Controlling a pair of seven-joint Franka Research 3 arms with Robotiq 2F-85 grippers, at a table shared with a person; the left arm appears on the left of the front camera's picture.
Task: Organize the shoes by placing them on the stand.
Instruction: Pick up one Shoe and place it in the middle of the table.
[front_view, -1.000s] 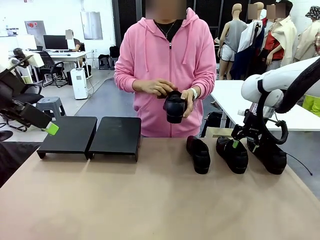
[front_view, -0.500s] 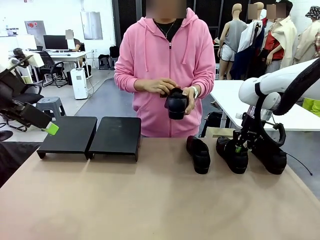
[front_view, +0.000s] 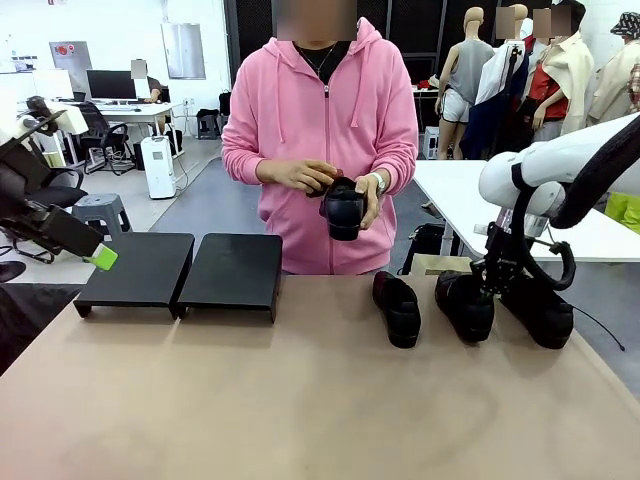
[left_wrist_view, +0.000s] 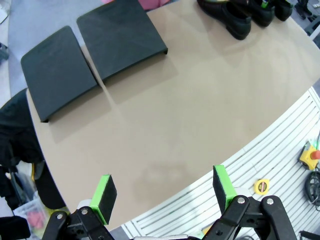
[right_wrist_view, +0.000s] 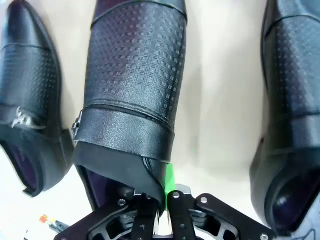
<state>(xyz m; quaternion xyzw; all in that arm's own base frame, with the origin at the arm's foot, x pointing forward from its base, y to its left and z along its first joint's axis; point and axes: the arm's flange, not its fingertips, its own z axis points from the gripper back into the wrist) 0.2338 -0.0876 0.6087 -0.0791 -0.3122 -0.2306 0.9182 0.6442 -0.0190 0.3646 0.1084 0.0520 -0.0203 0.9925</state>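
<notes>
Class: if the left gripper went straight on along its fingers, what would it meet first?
Probably the bare table, this side of the stand platforms, though depth is hard to judge.

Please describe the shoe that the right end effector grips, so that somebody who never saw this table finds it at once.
On the tan table, look toward the robot's right side, where a row of three black shoes stands near the far edge. The middle shoe is the one. Alone among them, it has the right end effector closed on the rim of its opening.
</notes>
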